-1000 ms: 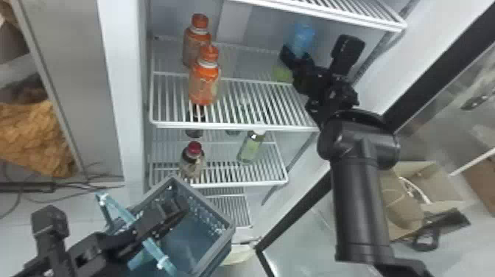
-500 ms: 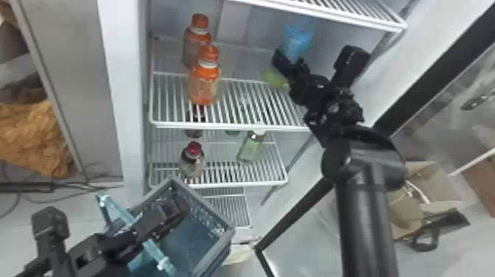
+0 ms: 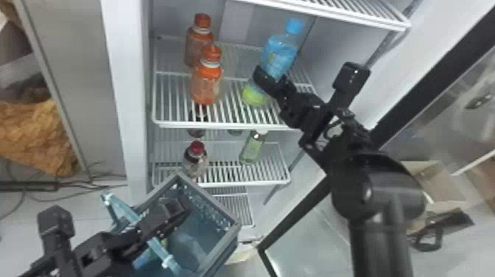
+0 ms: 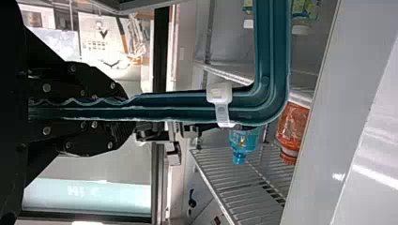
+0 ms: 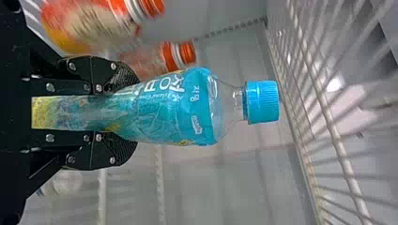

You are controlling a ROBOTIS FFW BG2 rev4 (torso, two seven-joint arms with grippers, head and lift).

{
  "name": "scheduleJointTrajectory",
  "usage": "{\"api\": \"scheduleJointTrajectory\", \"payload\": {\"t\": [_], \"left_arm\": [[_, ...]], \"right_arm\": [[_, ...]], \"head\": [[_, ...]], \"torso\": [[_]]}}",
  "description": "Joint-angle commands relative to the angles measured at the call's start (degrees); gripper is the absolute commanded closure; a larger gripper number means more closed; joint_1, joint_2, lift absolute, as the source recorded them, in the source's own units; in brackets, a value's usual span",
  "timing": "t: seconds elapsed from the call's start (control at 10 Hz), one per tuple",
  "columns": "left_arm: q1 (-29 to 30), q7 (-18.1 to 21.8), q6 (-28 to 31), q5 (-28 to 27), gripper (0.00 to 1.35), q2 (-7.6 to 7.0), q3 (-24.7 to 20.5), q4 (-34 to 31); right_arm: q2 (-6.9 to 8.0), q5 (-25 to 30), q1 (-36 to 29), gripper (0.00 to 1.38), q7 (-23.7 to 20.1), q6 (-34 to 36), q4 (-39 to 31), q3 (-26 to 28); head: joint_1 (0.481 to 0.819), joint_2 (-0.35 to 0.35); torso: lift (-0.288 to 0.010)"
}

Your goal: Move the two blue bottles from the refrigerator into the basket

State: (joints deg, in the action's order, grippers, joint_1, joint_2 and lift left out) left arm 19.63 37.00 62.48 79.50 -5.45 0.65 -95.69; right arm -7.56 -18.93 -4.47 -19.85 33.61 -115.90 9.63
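Note:
In the head view my right gripper is over the refrigerator's upper wire shelf, around the lower half of a blue bottle that leans with its blue cap up. In the right wrist view my right gripper is shut on that blue bottle, a finger on either side. At lower left, my left gripper holds the handle of the basket; the left wrist view has my left gripper shut on the teal handle. A blue item shows beneath the handle.
Two orange bottles stand left of the blue bottle on the same shelf. A red-capped bottle and a green bottle are on the shelf below. Another wire shelf overhangs; the open door's dark frame runs at right.
The blue bottle has come forward and larger into view with my right gripper, which has moved back from the shelf's rear right. My left gripper and the basket stay nearly still.

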Motion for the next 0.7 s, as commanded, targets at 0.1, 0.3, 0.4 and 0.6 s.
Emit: {"api": "scheduleJointTrajectory", "payload": {"t": [0.1,0.3,0.4,0.6], "left_arm": [[0.2,0.0,-0.2,0.1,1.20,-0.09,0.0,0.0],[-0.1,0.0,-0.2,0.1,1.20,-0.09,0.0,0.0],[0.1,0.0,-0.3,0.1,1.20,-0.09,0.0,0.0],[-0.1,-0.1,-0.5,0.4,1.20,0.00,0.1,0.0]], "right_arm": [[0.00,-3.0,-6.1,1.28,-0.8,4.4,-7.8,0.1],[0.09,-5.2,-10.9,1.28,-1.5,6.7,-13.7,0.7],[0.09,-6.1,-13.1,1.28,-1.9,8.7,-16.6,1.0],[0.44,-8.0,-18.3,1.28,-3.0,12.8,-21.7,1.3]], "head": [[0.695,-0.301],[0.695,-0.290],[0.695,-0.284],[0.695,-0.275]], "torso": [[0.000],[0.000],[0.000],[0.000]]}}
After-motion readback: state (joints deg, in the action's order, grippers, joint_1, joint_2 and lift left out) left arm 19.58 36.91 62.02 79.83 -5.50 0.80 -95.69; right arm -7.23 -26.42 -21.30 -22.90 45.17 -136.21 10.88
